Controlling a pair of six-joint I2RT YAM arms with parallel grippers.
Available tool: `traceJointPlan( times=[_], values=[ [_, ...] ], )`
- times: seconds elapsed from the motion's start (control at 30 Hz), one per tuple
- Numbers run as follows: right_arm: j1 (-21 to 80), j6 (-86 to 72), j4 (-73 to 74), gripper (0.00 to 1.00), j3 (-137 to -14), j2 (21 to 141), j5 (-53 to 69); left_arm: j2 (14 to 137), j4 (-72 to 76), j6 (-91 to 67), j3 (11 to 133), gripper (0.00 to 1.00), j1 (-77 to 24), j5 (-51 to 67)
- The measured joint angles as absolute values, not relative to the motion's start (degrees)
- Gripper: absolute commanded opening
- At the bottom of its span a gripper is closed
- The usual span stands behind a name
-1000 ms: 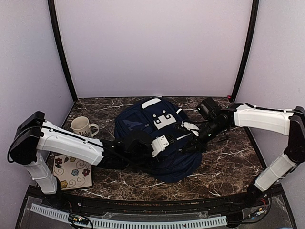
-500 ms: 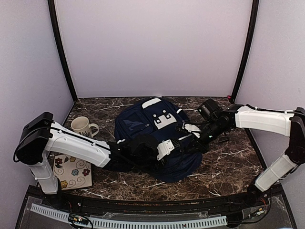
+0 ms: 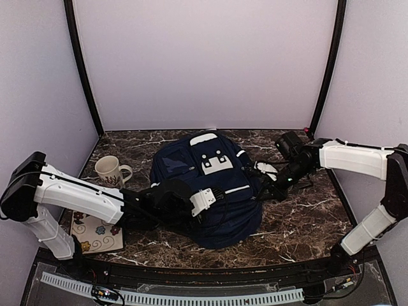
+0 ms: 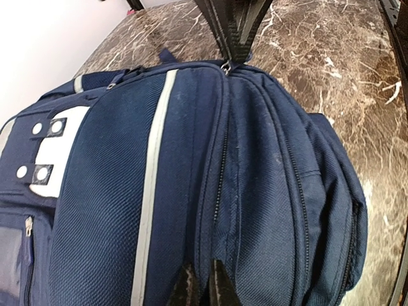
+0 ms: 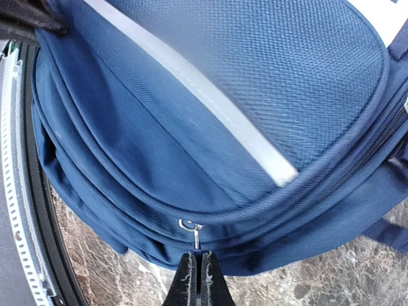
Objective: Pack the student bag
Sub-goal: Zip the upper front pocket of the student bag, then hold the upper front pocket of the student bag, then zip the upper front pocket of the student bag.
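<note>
The student bag [image 3: 213,185], navy with pale stripes and a studded white patch, lies in the middle of the marble table. My left gripper [image 4: 201,288] is shut on a fold of its fabric beside a zipper line [image 4: 220,185], at the middle of the bag's near side [image 3: 220,194]. My right gripper [image 5: 197,260] is shut on a small metal zipper pull [image 5: 196,237] at the bag's right edge [image 3: 264,191]. That same pull [image 4: 225,64] shows under the right gripper's dark fingers [image 4: 233,29] in the left wrist view. The zipper at that pull looks open.
A cream mug [image 3: 111,169] stands left of the bag. A flower-patterned pad [image 3: 99,233] lies at the near left under the left arm. Booth walls close in on three sides, and a black rail [image 3: 191,274] runs along the near edge.
My left gripper has shut on the bag's fabric and drawn back leftward. My right gripper has pulled the zipper pull to the right. The bag's zipper now looks further open.
</note>
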State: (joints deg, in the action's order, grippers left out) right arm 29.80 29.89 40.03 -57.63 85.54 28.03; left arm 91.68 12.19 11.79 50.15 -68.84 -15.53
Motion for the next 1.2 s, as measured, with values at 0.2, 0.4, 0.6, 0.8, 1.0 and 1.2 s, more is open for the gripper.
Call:
traceJointPlan(
  times=[0.2, 0.4, 0.6, 0.8, 1.0, 1.2],
  values=[
    [35.59, 28.21, 39.66, 0.0, -58.0, 84.95, 28.91, 85.56, 6.66, 12.03, 47.16, 0.41, -68.12, -16.86],
    [41.74, 26.59, 40.6, 0.0, -62.0, 86.5, 28.93, 83.77, 0.58, 12.23, 47.68, 0.52, -67.02, -16.1],
    [42.28, 25.98, 40.84, 0.0, -62.3, 87.0, 29.12, 88.55, 2.31, 12.47, 53.39, 0.51, -67.77, -12.34],
    [42.28, 25.58, 40.82, 0.0, -62.22, 86.98, 29.12, 96.6, 5.96, 13.78, 58.28, 0.42, -68.03, -12.45],
    [42.24, 25.63, 40.75, 0.0, -61.21, 86.41, 27.53, 101.16, 5.98, 15.88, 61.6, 0.15, -68.27, -12.45],
    [40.21, 26.15, 40.36, 0.0, -59.44, 85.69, 27.2, 101.34, 6.31, 16.45, 61.67, 0.06, -68.47, -12.4]
  ],
)
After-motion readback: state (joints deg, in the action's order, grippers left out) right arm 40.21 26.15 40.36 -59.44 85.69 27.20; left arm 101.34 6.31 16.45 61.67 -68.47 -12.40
